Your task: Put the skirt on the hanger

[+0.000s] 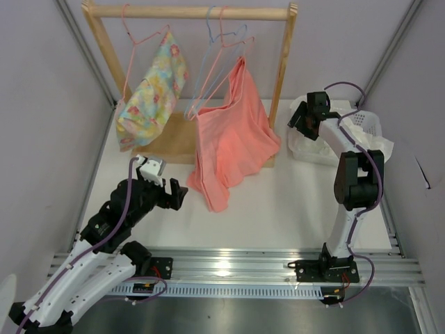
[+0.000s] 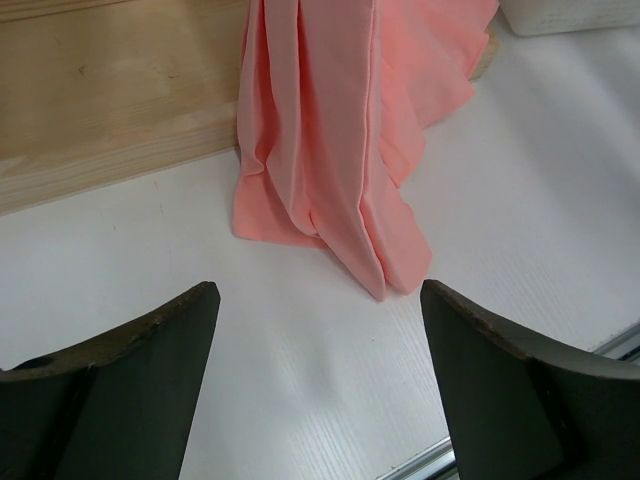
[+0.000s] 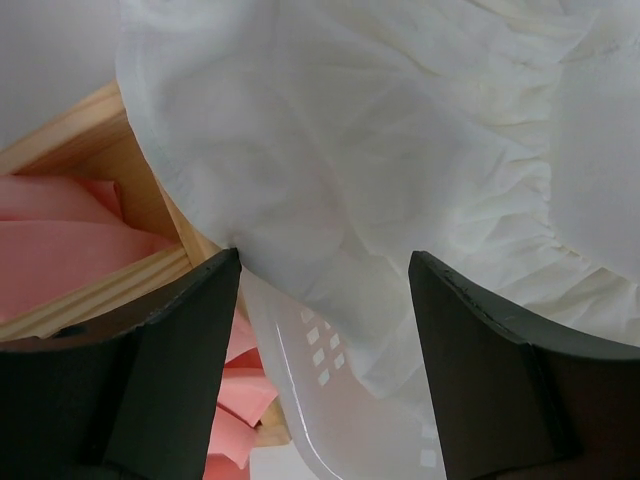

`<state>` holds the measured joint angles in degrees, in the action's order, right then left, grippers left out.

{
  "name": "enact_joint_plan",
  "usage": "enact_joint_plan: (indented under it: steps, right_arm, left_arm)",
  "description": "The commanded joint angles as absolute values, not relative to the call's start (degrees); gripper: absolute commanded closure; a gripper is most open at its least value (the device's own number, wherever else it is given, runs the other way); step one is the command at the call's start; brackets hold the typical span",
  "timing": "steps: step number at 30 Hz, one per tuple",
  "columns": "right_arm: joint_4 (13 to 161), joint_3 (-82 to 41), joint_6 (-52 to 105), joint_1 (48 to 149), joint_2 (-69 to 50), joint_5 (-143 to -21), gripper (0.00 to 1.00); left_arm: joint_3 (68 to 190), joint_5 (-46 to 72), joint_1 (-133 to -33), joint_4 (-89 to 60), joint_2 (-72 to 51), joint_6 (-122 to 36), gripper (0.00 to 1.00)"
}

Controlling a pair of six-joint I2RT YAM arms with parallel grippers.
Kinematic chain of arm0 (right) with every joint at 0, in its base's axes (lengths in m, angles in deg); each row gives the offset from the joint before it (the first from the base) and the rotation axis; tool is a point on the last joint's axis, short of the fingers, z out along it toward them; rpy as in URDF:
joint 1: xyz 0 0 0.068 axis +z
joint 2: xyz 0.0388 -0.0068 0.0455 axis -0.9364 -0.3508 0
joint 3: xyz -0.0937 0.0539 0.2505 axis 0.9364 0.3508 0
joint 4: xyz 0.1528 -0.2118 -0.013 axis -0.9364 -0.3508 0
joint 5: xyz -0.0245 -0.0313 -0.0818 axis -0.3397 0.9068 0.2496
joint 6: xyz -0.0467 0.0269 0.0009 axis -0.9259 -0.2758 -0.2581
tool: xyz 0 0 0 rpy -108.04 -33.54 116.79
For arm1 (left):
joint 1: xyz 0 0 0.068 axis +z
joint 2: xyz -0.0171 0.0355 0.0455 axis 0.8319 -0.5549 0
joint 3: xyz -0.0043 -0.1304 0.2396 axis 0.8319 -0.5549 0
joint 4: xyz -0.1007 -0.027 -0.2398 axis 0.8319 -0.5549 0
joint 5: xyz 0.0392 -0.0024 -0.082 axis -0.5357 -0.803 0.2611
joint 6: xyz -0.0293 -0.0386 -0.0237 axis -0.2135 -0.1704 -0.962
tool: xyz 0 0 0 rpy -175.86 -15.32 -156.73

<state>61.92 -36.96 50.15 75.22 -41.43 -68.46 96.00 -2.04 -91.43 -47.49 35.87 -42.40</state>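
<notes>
Skirt (image 3: 380, 180) sits heaped in the white plastic basket (image 3: 320, 410) at the far right of the table (image 2: 300, 380), with one fold spilling over the rim. R gripper (image 3: 325, 258) hovers right at that fold, fingers apart w/ cloth lying in the gap. No pinch visible, and can't tell if the pads touch fabric. L gripper (image 2: 317, 288) is high over the table at front left, fingers spread wide w/ nothing between them. It faces the tail of the salmon garment (image 2: 330, 130) and the wooden rack base (image 2: 100, 100). Light blue hanger (image 1: 206, 59) hangs on the rod (image 1: 188, 10). It looks bare, squeezed in beside pink hangers (image 1: 224, 31), and is well apart from the skirt.

Reads as the pickup stage, so most of the job is ahead. Trouble spots, imo:
- **Basket:** the rim is right under the fold, so closing low could clamp plastic along w/ cloth and lift or drag the basket.
- **Grip:** the cloth is thin, so a shallow bite on one layer may slide out mid-carry.
- **Snagging:** the gathered hem could trail and catch the rack or the salmon garment en route.
- **Hanger:** at the rod the wire hanger prob swings at any nudge, and its neighbours are close enough to hook the wrong one.
</notes>
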Motion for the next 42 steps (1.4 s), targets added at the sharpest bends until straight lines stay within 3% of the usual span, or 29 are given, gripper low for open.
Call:
enact_joint_plan:
  steps: [1,13,27,42]
  right_arm:
    - [61.2,-31.3,50.1,73.9,-39.4,-65.8,0.27]
    - [66.0,-26.7,50.4,72.3,-34.4,-69.2,0.3]
    - [75.5,-16.8,51.5,70.5,-25.1,-73.9,0.26]
    - [70.6,-21.5,49.8,70.5,-34.0,-72.9,0.32]
  left_arm:
    - [95.9,-1.4,-91.6,-45.8,35.6,-43.3,0.12]
    - [96.2,-2.3,-91.7,-46.2,35.2,-43.5,0.12]
    - [96.1,-2.5,-91.7,-46.2,35.5,-43.6,0.12]
    - [96.1,-2.6,-91.6,-46.3,35.4,-43.6,0.12]
